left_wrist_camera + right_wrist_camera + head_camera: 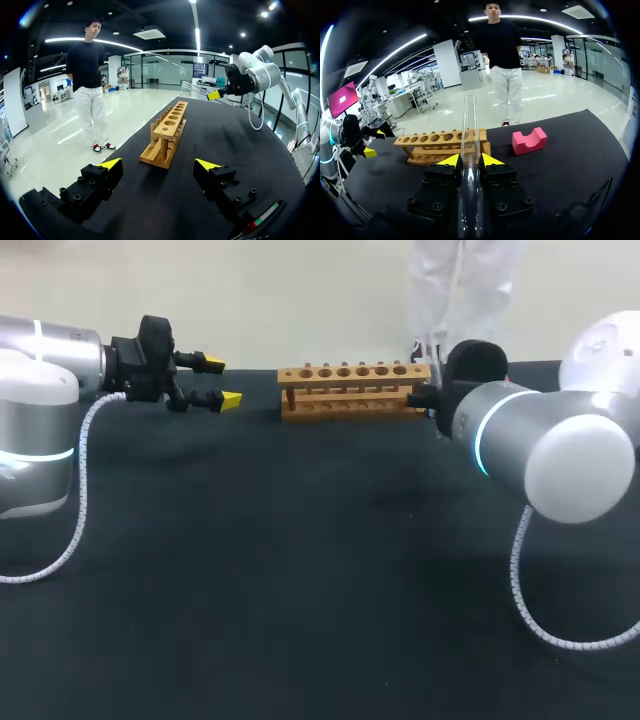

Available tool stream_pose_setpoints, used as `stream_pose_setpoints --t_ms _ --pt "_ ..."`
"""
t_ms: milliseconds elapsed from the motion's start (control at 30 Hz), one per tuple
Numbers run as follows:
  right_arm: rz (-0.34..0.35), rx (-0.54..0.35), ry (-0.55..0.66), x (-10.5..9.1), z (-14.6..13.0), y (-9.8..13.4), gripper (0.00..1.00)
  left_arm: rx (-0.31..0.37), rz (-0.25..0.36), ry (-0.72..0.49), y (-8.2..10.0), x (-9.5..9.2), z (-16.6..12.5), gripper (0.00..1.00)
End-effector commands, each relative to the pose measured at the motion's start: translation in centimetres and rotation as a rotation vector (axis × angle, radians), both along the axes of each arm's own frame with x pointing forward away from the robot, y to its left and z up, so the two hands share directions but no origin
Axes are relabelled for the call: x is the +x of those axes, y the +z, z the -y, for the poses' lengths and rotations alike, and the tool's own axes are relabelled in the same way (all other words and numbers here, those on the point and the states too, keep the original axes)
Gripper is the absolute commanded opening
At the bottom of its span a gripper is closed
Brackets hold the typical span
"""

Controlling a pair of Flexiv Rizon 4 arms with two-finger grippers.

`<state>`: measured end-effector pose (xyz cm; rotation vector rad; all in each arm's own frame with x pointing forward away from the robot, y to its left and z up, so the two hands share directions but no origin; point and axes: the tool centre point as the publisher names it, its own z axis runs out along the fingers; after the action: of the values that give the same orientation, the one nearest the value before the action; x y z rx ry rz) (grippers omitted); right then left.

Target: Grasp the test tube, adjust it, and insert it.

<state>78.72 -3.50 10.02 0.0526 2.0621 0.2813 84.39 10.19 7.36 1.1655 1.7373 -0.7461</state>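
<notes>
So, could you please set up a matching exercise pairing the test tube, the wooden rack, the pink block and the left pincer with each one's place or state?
Things:
1. test tube
2. wooden rack
3. pink block
4. left pincer

Places or states:
A. open, holding nothing
B. gripped in the right pincer
C. lying on the table beside the rack's end
D. standing between the two arms

Pairs: 1-B, 2-D, 3-C, 4-A

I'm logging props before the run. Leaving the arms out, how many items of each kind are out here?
glass test tube: 1, held in the right gripper
wooden test tube rack: 1
pink notched block: 1
Total: 3
</notes>
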Motion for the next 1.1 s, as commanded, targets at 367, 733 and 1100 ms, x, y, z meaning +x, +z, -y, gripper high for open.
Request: stream_pose_setpoints --t_ms 367,733,1100 --pt "-0.006 0.030 0.045 2.1 -3.6 -1.3 0.00 -0.004 0.006 0.002 -0.1 -0.1 0.0 1.00" --pt "-0.014 0.038 0.072 3.1 -4.6 -1.9 0.00 -0.004 0.006 0.002 -0.1 -0.1 0.0 1.00" --pt "-0.047 0.035 0.084 3.9 -4.9 -2.8 0.00 -0.004 0.006 0.002 -0.1 -0.1 0.0 1.00"
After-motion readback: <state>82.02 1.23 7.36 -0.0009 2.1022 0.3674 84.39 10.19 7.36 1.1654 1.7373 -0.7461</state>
